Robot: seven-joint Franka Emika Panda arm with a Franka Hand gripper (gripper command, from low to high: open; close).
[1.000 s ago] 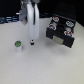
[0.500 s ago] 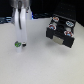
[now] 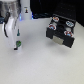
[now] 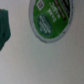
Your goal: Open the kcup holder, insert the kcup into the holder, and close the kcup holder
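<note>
White tabletop is showing all around. Green-topped kcup [image 3: 17, 44] [image 4: 50, 18] is sitting directly beneath the gripper [image 3: 18, 35], not touching. Can't tell how the jaws are standing.

Gripper [image 3: 17, 40] is shifted toward the exterior view's left and lowered, now poised just above the kcup [image 3: 17, 45] (green top fills wrist view).

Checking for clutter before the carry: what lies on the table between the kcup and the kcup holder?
Nothing: in the exterior view the white table is bare between the kcup and the kcup holder.
</note>
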